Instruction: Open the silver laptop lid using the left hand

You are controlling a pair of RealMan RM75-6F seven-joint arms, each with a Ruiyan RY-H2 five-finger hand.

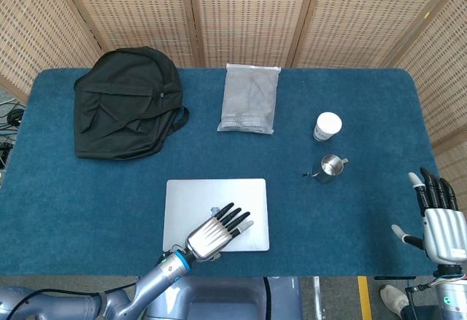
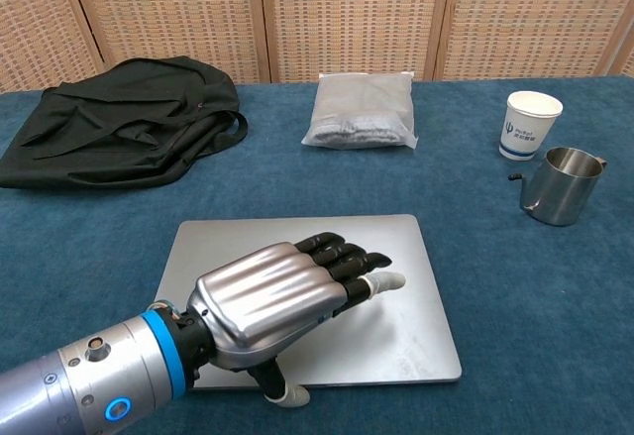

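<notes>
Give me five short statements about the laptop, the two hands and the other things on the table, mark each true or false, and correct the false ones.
1. The silver laptop lies closed and flat. True.
2. The left hand is over the laptop with fingers extended. True.
3. The right hand holds the steel pitcher. False: it is open at the table's right edge, apart from it.
4. The paper cup lies tipped over. False: it stands upright.
5. The black backpack sits on the laptop. False: it lies at the far left, apart.
</notes>
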